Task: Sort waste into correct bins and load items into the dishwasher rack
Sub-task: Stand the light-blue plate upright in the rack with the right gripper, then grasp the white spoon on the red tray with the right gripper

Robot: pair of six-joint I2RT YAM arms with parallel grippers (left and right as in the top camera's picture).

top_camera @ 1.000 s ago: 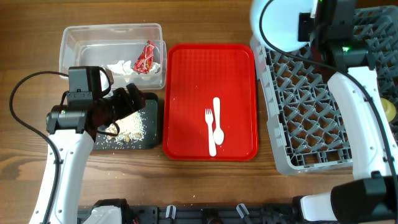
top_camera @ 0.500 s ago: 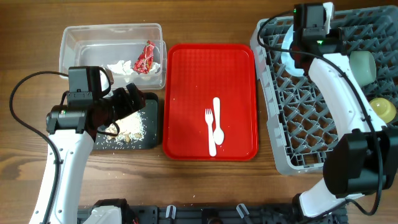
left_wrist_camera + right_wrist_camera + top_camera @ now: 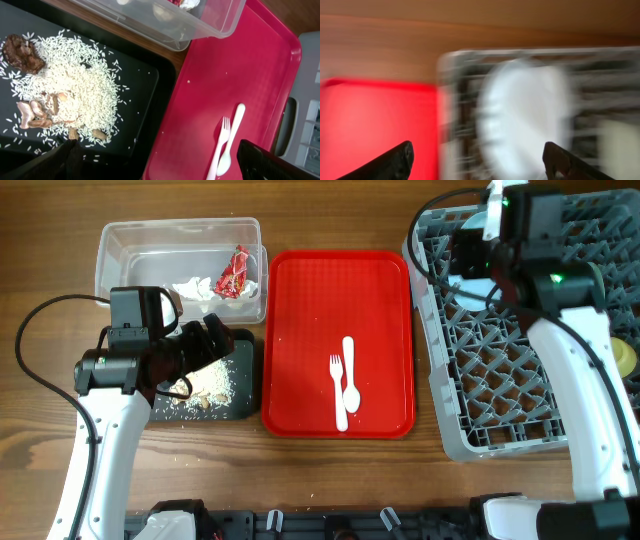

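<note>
My right gripper (image 3: 468, 258) (image 3: 480, 165) hangs open over the far left corner of the grey dishwasher rack (image 3: 500, 370) (image 3: 605, 65). The pale round plate (image 3: 525, 117) shows blurred in the rack between and beyond its fingers; from overhead the arm hides part of it. Over the black tray (image 3: 240, 405) (image 3: 145, 85) of rice-like food scraps (image 3: 208, 383) (image 3: 70, 90), my left gripper (image 3: 212, 340) (image 3: 165, 167) is open and empty. A white fork (image 3: 336, 370) (image 3: 220, 147) and spoon (image 3: 349, 375) (image 3: 231, 140) lie on the red tray (image 3: 300, 330) (image 3: 225, 75).
The clear tub (image 3: 130, 255) (image 3: 200, 30) at the back left holds the red wrapper (image 3: 233, 272) and the white napkin (image 3: 195, 288). A yellow cup (image 3: 628, 358) shows at the rack's right edge. Bare wooden table lies in front.
The right arm brought the plate down into the rack's far left corner, and its gripper opened and let go. The left arm has not moved.
</note>
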